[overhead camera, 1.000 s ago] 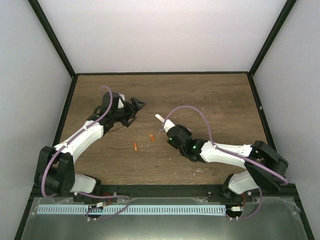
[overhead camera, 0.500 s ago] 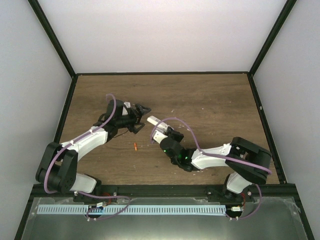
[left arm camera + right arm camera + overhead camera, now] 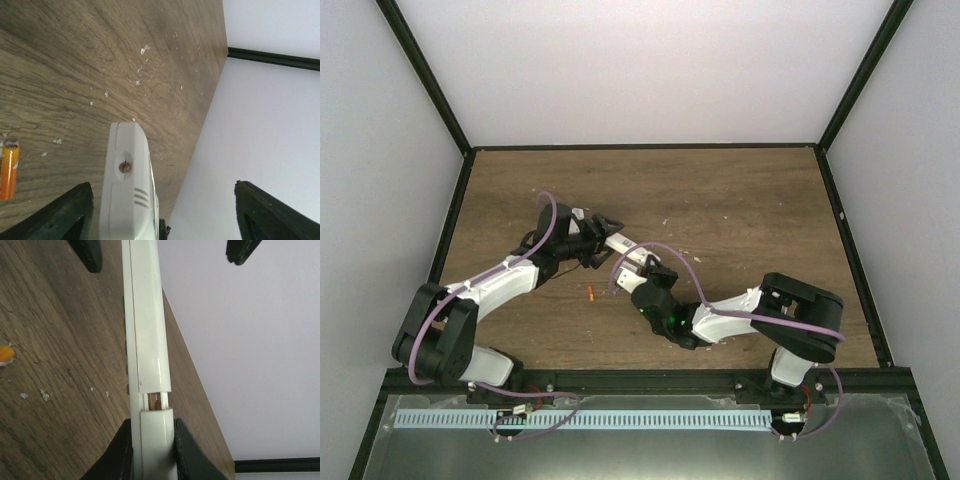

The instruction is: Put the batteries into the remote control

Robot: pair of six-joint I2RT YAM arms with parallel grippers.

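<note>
White remote control (image 3: 145,315) pinched in right fingers (image 3: 120,452), left fingers (image 3: 72,212) wide astride its tip, 1 orange battery (image 3: 9,170) on counter (image 3: 75,60)

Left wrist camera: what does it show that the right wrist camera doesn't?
Only left wrist: the end face of the remote control, with a round hole and slots, and a whole battery on the table. Only right wrist: the right fingers clamping the remote, and a gap along its edge. Both: the remote and the open left fingers either side of it.
</note>
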